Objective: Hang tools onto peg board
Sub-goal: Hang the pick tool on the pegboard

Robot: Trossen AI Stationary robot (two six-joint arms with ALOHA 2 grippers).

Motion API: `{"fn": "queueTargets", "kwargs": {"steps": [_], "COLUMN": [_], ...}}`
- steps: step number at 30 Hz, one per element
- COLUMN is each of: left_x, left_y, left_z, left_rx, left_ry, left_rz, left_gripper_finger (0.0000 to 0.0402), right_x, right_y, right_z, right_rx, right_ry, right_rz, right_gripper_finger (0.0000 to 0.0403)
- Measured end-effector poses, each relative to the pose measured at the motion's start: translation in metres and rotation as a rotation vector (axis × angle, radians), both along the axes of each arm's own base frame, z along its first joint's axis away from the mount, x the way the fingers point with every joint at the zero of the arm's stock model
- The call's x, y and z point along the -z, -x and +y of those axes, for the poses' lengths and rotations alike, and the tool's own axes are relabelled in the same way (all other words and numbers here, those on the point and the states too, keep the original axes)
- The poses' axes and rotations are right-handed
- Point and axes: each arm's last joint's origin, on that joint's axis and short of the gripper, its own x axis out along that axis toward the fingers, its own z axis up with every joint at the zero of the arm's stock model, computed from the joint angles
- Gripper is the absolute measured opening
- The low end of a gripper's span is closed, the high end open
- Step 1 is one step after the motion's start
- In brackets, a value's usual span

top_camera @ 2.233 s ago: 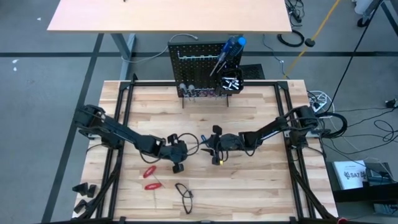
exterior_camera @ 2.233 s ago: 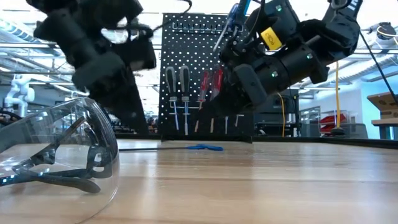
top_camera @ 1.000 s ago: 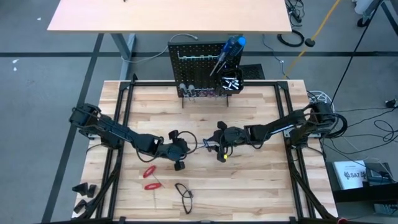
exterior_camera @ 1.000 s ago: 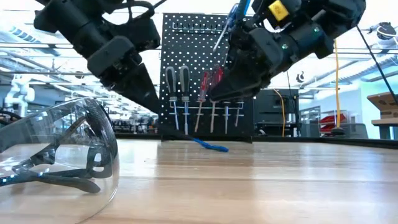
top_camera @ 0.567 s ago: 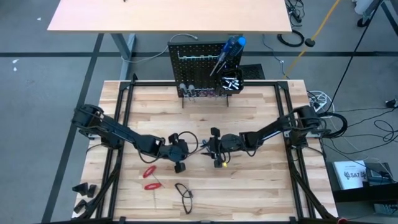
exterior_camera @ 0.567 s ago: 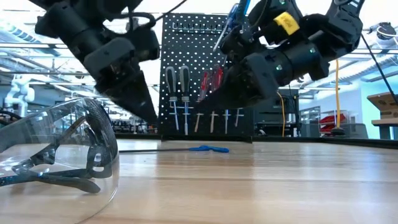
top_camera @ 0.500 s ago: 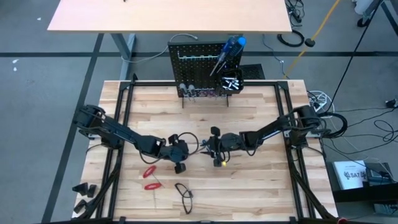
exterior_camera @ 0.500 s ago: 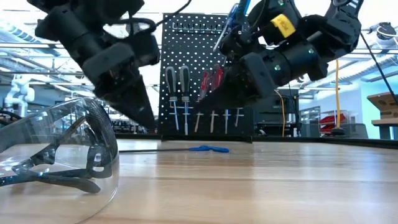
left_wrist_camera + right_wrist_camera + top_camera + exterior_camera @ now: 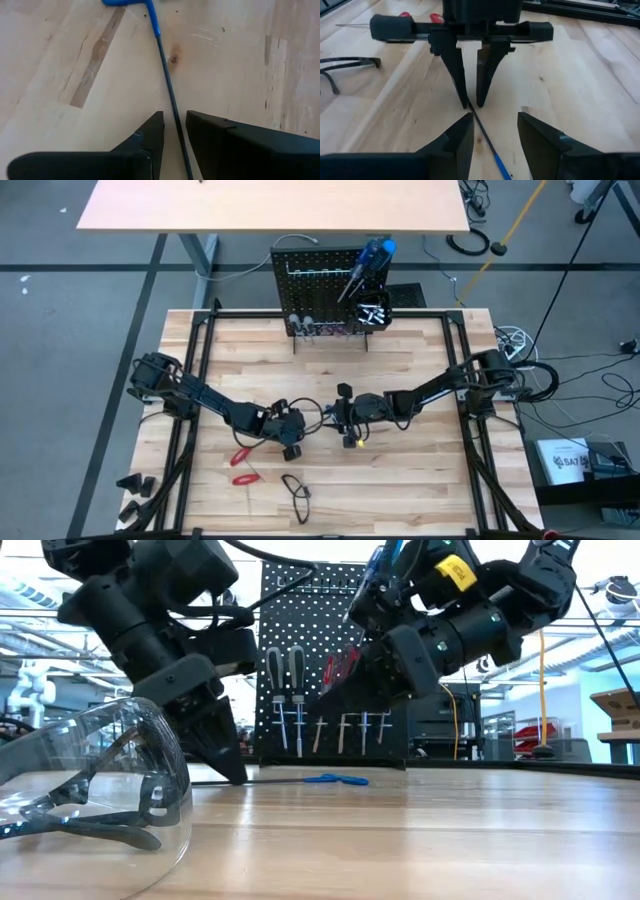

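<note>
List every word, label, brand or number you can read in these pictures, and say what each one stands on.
No text can be read for certain.
Yellow sticker on the right arm: dark print, too small to read.
White box on the floor beside the table: blue print, too blurred to read.

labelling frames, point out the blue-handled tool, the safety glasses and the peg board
blue-handled tool (image 9: 167, 85), left wrist view, thin dark shaft
safety glasses (image 9: 110, 765), low view, clear lens
peg board (image 9: 300, 615), low view, perforated panel
</note>
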Motion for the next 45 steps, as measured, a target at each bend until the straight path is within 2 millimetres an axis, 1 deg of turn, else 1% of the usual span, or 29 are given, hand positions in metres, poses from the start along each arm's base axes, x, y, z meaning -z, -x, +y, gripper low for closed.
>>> {"fn": "queueTargets", "kwargs": {"steps": [3, 5, 8, 10, 14, 19, 23, 27, 32, 36, 38, 39, 42, 43, 45], "left_x": [0.003, 0.004, 0.005, 0.005, 0.005, 0.001, -0.009, -0.017, -0.025, -0.030, -0.033, -0.034, -0.037, -0.037, -0.037], "left_y": [0.000, 0.000, 0.001, 0.001, 0.001, 0.003, 0.004, 0.005, -0.001, -0.005, -0.007, -0.009, -0.010, -0.010, -0.010], "left_z": [-0.001, -0.001, -0.002, -0.002, -0.002, -0.002, -0.002, -0.003, -0.006, -0.006, -0.006, -0.006, -0.006, -0.005, -0.005], "left_rx": [0.039, 0.041, 0.043, 0.046, 0.061, 0.097, 0.112, 0.166, 0.196, 0.185, 0.172, 0.166, 0.149, 0.144, 0.146], "left_ry": [-0.028, -0.030, -0.029, -0.027, -0.037, -0.044, -0.028, -0.018, -0.019, -0.038, -0.052, -0.058, -0.077, -0.082, -0.087], "left_rz": [0.018, 0.022, 0.026, 0.027, 0.031, 0.029, 0.007, 0.002, -0.030, -0.059, -0.073, -0.081, -0.098, -0.098, -0.096], "left_gripper_finger": [0.0081, 0.0061, 0.0021, 0.0008, 0.0004, 0.0002, 0.0001, 0.0001, 0.0001, 0.0001, 0.0001, 0.0001, 0.0011, 0.0016, 0.0031], "right_x": [0.001, 0.008, 0.024, 0.033, 0.030, 0.024, 0.027, 0.029, 0.037, 0.041, 0.042, 0.043, 0.045, 0.045, 0.045], "right_y": [-0.009, -0.018, -0.030, -0.036, -0.050, -0.058, -0.056, -0.056, -0.059, -0.060, -0.060, -0.059, -0.058, -0.058, -0.058], "right_z": [0.001, 0.003, 0.005, 0.006, 0.007, 0.008, 0.008, 0.004, 0.003, 0.003, 0.004, 0.004, 0.004, 0.004, 0.004], "right_rx": [-0.005, -0.022, -0.069, -0.081, -0.086, -0.092, -0.092, -0.074, -0.066, -0.090, -0.083, -0.081, -0.092, -0.097, -0.094], "right_ry": [0.010, 0.013, 0.004, 0.018, 0.028, 0.045, 0.051, 0.036, 0.013, -0.020, -0.040, -0.043, -0.034, -0.028, -0.027], "right_rz": [0.005, 0.025, 0.106, 0.171, 0.209, 0.218, 0.275, 0.279, 0.271, 0.266, 0.279, 0.292, 0.317, 0.318, 0.316], "right_gripper_finger": [0.0143, 0.0143, 0.0143, 0.0143, 0.0143, 0.0143, 0.0143, 0.0143, 0.0143, 0.0141, 0.0125, 0.0108, 0.0028, 0.0015, 0.0008]}}
